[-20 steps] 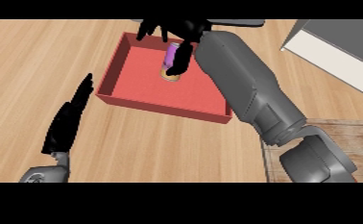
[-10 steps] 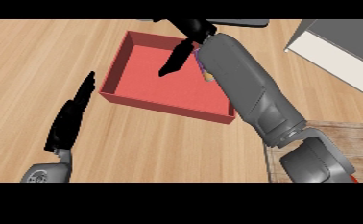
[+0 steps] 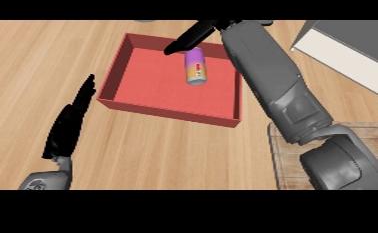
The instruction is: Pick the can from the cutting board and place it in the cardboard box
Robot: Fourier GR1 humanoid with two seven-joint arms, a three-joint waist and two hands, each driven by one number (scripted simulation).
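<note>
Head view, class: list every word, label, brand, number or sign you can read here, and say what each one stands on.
None can be read.
The can, lying in the red box, carries a small dark and red mark on its side: too small and blurred to read.
The box, the counter and the arms show no writing.

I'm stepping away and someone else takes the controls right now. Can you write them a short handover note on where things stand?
Right hand: open, fingers straight, above the far rim of the red box, holding nothing.
Left hand: open, resting at the lower left, beside the box.
Can: lying on its side on the box floor, toward the far right part, free of both hands.
Cutting board: only a part shows at the lower right, behind the right forearm.
Done: can is in the box.
Left: bring the right arm clear of the box.
</note>
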